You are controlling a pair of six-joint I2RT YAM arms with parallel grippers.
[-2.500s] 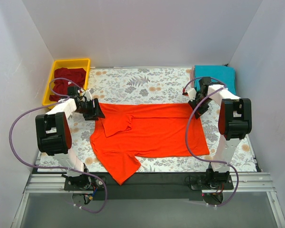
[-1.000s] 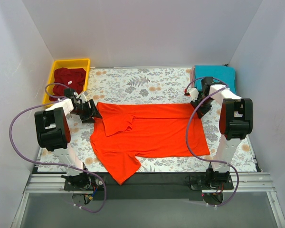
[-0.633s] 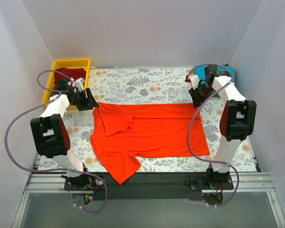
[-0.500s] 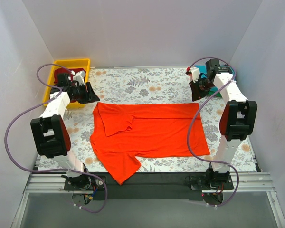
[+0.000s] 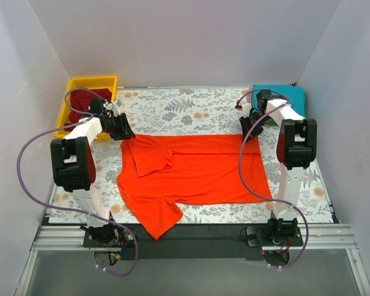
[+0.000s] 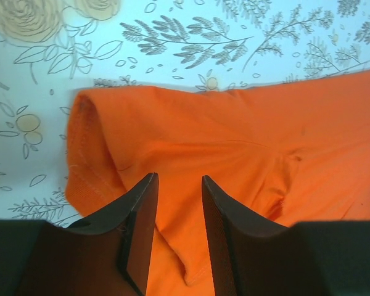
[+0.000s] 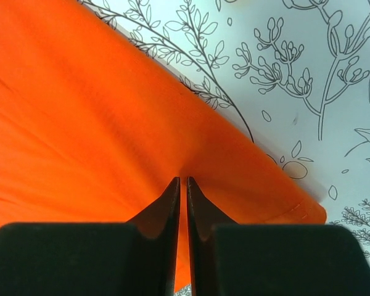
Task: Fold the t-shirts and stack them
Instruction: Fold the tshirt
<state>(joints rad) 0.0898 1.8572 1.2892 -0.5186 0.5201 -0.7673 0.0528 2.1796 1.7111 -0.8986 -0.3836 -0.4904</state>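
Note:
The orange-red t-shirt [image 5: 197,166] lies spread flat across the floral table cloth, with one sleeve hanging toward the near edge. My left gripper [image 5: 123,131] is at the shirt's far left corner. Its jaws [image 6: 179,177] stand open over a fold of the orange cloth [image 6: 203,129]. My right gripper [image 5: 250,128] is at the far right corner. In the right wrist view it [image 7: 183,179] is shut, over the orange cloth [image 7: 80,111] near its edge. The maroon t-shirt [image 5: 86,102] lies crumpled in the yellow bin. The teal t-shirt [image 5: 283,98] lies folded at the far right. No green shirt is in view.
The yellow bin [image 5: 92,80] stands at the far left corner, just behind my left arm. White walls close in the far side and both sides. The floral table cloth [image 5: 185,108] shows bare behind the orange shirt.
Both grippers rose and pulled back toward the far corners, then came down again onto the orange shirt's far corners. The shirt's far edge lies as before.

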